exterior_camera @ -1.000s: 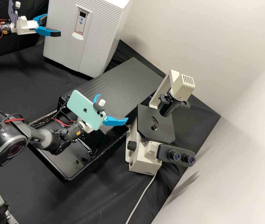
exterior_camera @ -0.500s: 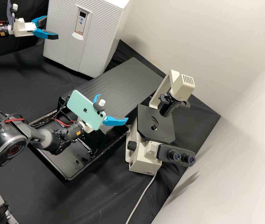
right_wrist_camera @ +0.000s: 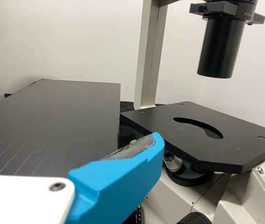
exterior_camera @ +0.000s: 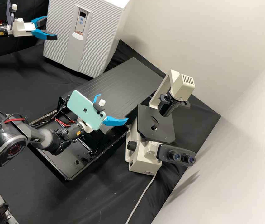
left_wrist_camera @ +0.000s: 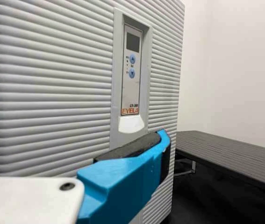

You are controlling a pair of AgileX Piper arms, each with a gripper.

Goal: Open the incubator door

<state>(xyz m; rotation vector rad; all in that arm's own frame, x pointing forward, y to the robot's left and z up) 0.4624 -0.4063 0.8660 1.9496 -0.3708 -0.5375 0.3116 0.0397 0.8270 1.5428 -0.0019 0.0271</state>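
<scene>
At the top left of the high view, my left gripper (exterior_camera: 50, 29) stands open in front of the left part of the incubator (exterior_camera: 99, 40), whose ribbed door is shut. In the left wrist view, a blue finger of my left gripper (left_wrist_camera: 132, 170) overlaps the door (left_wrist_camera: 53, 93) below the control panel (left_wrist_camera: 132, 70). Whether it touches the door I cannot tell. My right gripper (exterior_camera: 112, 109) is open and empty over the black tray, left of the microscope. The right wrist view has one finger of my right gripper (right_wrist_camera: 123, 179) before the microscope stage.
The microscope (exterior_camera: 155, 124) stands at the right, its cable running to the front edge. A black tray (exterior_camera: 68, 178) lies under the right arm. A dark ribbed board (exterior_camera: 129, 81) slopes between tray and incubator, close to the pale wall (exterior_camera: 232, 56).
My left gripper has shifted slightly back to the left and lower in the high view, along the incubator's front. The right arm and the incubator door have kept still.
</scene>
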